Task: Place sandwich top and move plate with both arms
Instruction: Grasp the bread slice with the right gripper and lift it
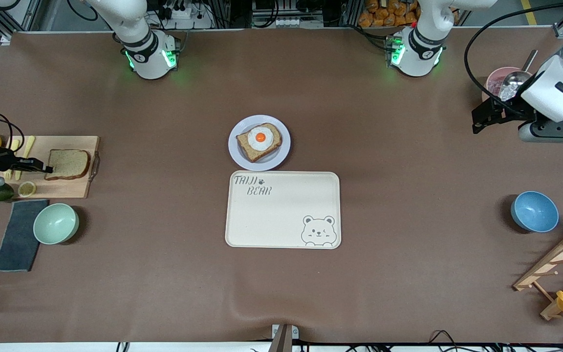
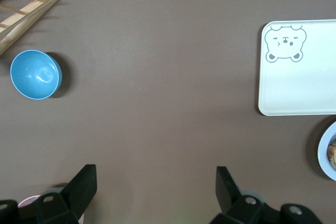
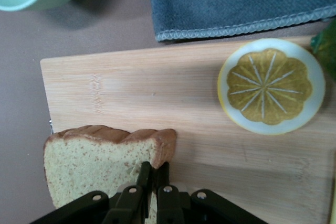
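A: Entry. Where is the sandwich top (image 1: 68, 164)?

B: Flat on the wooden cutting board (image 1: 56, 188) at the table edge on the right arm's end. The right gripper (image 3: 153, 178) is clenched on the slice's edge; in the right wrist view the two fingers pinch the crust. Not lifted, as far as I can judge.

A: Destination?

B: The plate (image 1: 259, 142) sits at table centre, carrying the egg-topped slice (image 1: 259, 141). It is just beside the cream bear tray (image 1: 282, 209), on the edge of the tray farther from the front camera.

A: Left arm?

B: Waiting. Left gripper (image 2: 156, 186) released, jaws wide, over bare table near the pink cup (image 1: 497, 81) at the left arm's end.

A: Progress?

B: Early. Grasp made only. Left to do: carry the top over, set it on the egg, then the two-arm plate move, presumably onto the tray.
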Controlling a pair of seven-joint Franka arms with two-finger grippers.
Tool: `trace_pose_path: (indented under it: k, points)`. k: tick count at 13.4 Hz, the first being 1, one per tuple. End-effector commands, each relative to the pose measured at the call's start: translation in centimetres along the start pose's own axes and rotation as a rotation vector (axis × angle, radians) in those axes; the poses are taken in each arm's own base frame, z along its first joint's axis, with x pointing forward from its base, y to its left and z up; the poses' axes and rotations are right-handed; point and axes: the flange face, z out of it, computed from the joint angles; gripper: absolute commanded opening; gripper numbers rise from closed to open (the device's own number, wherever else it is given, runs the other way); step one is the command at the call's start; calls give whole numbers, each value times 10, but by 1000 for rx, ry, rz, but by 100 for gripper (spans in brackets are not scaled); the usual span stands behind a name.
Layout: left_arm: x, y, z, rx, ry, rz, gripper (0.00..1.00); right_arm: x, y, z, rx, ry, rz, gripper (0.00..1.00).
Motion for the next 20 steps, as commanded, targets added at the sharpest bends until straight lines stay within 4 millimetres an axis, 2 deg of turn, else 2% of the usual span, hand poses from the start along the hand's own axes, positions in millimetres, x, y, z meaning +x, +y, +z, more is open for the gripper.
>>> trace_pose_path:
  k: [1, 4, 9, 12, 13, 15, 16, 19, 20]
  points:
    - [-3, -1, -7, -13, 4, -15, 100, 6, -8, -2, 29, 13, -21, 0]
    - [-2, 0, -5, -14, -1, -15, 100, 15, -26, -13, 143, -3, -13, 0]
    - [-3, -2, -6, -15, -1, -15, 100, 32, -69, -31, 163, -35, 16, 0]
    - [-2, -2, -7, -15, 2, -16, 100, 44, -116, -39, 235, -73, 66, 0]
    - [-2, -1, -7, -15, 2, -15, 100, 51, -135, -38, 262, -83, 65, 0]
    - [-1, -1, -6, -15, 4, -15, 100, 57, -154, -31, 272, -97, 71, 0]
    - [-1, 0, -6, -13, 4, -13, 100, 62, -170, -30, 281, -101, 64, 0]
    - [-1, -1, -5, -13, 3, -15, 100, 72, -227, -31, 265, -131, 94, 0]
    - [-1, -2, -5, -11, 3, -16, 100, 78, -253, -26, 257, -144, 89, 0]
